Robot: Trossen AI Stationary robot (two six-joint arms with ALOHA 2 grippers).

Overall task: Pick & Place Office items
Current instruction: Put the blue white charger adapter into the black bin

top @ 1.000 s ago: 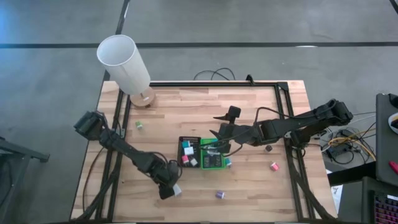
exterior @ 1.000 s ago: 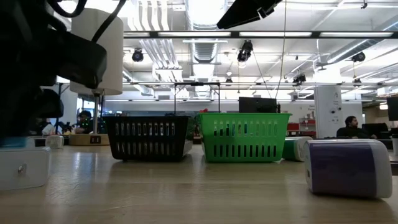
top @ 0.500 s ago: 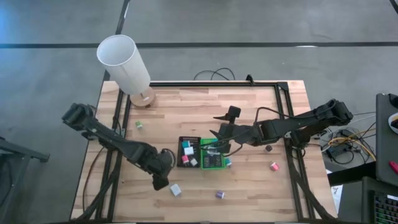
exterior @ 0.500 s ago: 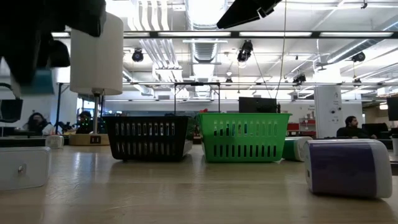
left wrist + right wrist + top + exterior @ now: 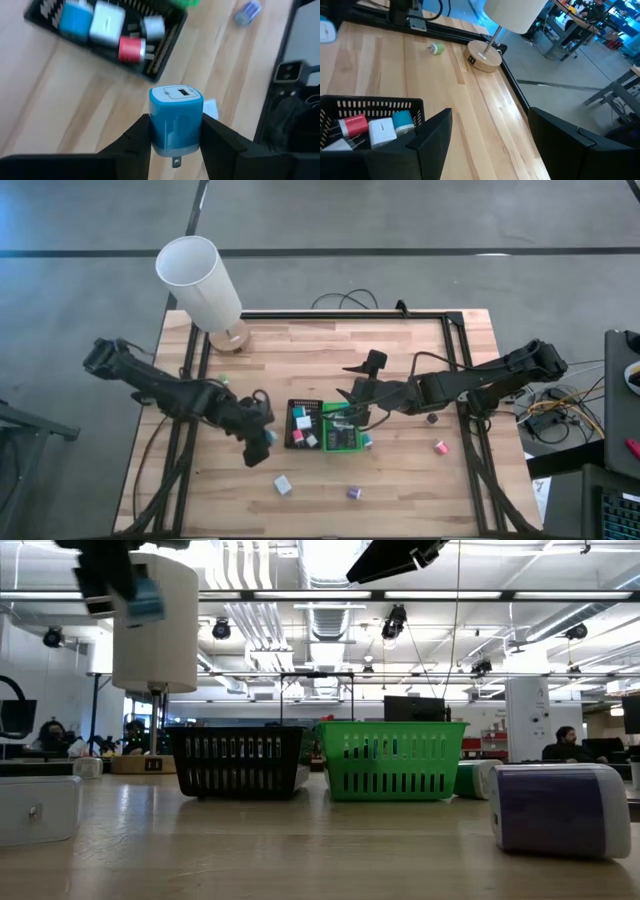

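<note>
One teal charger [image 5: 176, 119] clenched in left gripper [image 5: 176, 131], now lifted beside black tray [image 5: 298, 409]; right gripper [image 5: 485, 145] seemingly open.

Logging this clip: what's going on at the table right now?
The left claw holds a blue charger block raised off the table, beside the black tray, which already holds several pieces. The right claw hangs open over the green tray. A few pieces still lie loose on the wooden table.
</note>
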